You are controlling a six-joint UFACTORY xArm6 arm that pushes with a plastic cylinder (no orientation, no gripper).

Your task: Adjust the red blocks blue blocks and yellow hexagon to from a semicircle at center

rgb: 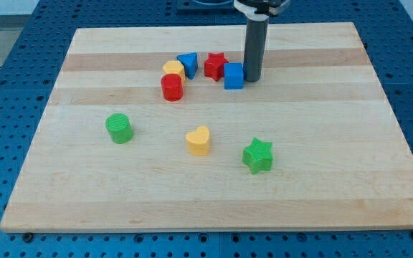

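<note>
My tip (252, 79), a bare rod with no fingers to spread or pinch, touches the right side of the blue cube (233, 76) on the wooden desk (321, 179). The cube lies toward the view's left of it, ending the arc of red star (214, 66), blue triangle (188, 64), yellow hexagon (173, 71), red cylinder (172, 87).

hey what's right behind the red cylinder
A yellow hexagon sits right behind the red cylinder, which covers its lower front edge. The blue triangle lies beside the hexagon.

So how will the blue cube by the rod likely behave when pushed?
The blue cube looks rigid and sits flat, so it probably slides rather than rolls. My tip meets its right side; an off-centre push may turn it.
</note>
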